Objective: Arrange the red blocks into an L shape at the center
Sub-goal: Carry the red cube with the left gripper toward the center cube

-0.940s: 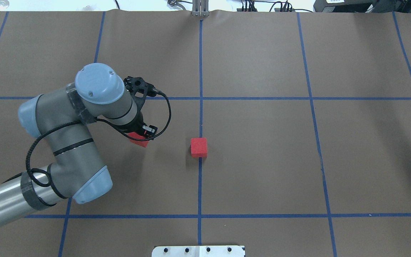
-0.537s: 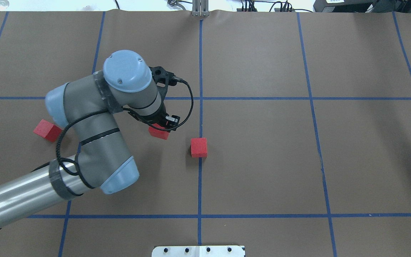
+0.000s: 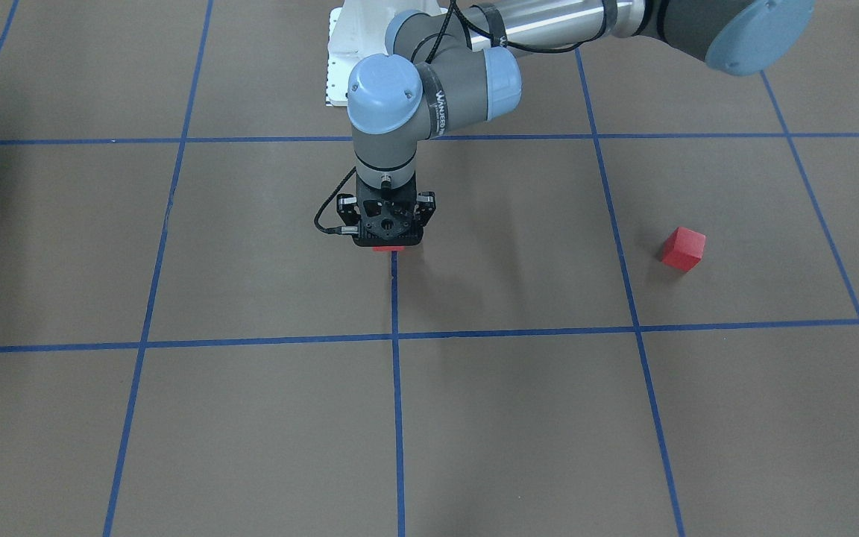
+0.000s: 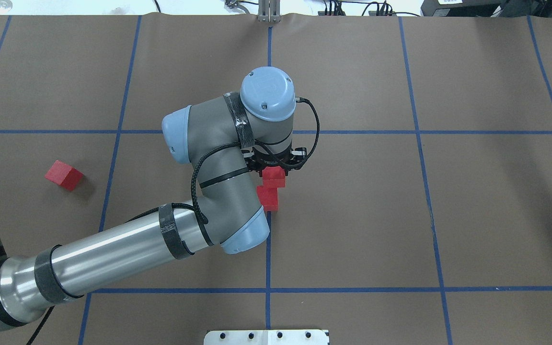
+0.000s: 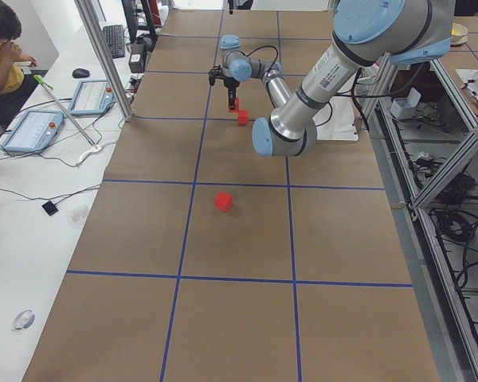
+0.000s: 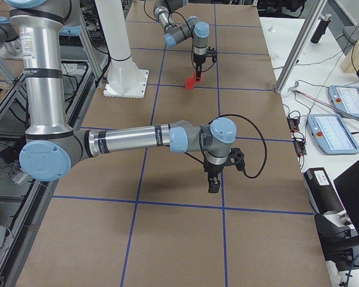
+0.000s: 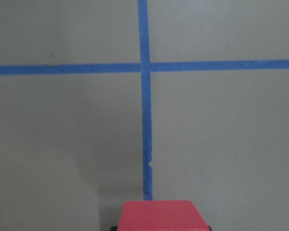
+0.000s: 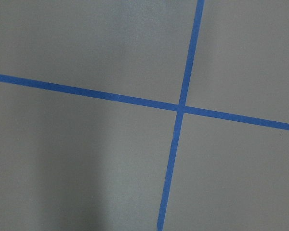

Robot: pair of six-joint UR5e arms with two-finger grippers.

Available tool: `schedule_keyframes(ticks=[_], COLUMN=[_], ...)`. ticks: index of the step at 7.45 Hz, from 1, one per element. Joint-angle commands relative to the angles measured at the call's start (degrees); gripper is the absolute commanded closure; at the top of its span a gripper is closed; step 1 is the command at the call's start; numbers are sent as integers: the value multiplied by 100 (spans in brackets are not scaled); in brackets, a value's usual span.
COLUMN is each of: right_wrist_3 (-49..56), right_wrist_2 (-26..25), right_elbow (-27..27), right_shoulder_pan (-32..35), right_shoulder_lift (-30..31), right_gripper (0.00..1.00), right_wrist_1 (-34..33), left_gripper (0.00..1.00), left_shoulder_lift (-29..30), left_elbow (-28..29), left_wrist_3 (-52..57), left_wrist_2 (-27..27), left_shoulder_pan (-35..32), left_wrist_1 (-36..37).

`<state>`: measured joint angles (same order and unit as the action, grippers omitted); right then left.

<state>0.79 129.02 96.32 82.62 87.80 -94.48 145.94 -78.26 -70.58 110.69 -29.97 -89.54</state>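
My left gripper is shut on a red block and holds it just beyond a second red block that sits on the centre grid line. The two blocks look close or touching; I cannot tell which. The held block shows at the bottom of the left wrist view and as a red sliver under the gripper in the front view. A third red block lies alone at the left, seen at the right in the front view. My right gripper hangs over bare table; I cannot tell whether it is open.
Brown paper with a blue tape grid covers the table. The white robot base plate is at the near edge. An operator sits beyond the far side with control tablets.
My left arm has swung right with the red block, from left of the centre block to just beyond it. The third block at the left has come into view.
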Motion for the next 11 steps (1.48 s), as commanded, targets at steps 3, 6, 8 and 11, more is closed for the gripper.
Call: schedule_keyframes(ticks=[3,6,8,11], right_wrist_3=[0,9,9,9], right_wrist_2=[0,0,0,0], right_elbow=[1,-8,1,1], right_shoulder_pan=[0,0,0,0], right_shoulder_lift=[0,0,0,0], right_gripper=[1,1,1,1], right_wrist_1=[0,0,0,9], left_gripper=[74,74,74,74], left_shoulder_lift=[13,119,110,5], left_elbow=[321,303,294,233], left_wrist_3=[-114,-141,-840,-1213], left_wrist_2=[-144,-144,-544,-1803], left_shoulder_pan=[52,8,17,175], left_wrist_1=[-468,-468,-895,-995])
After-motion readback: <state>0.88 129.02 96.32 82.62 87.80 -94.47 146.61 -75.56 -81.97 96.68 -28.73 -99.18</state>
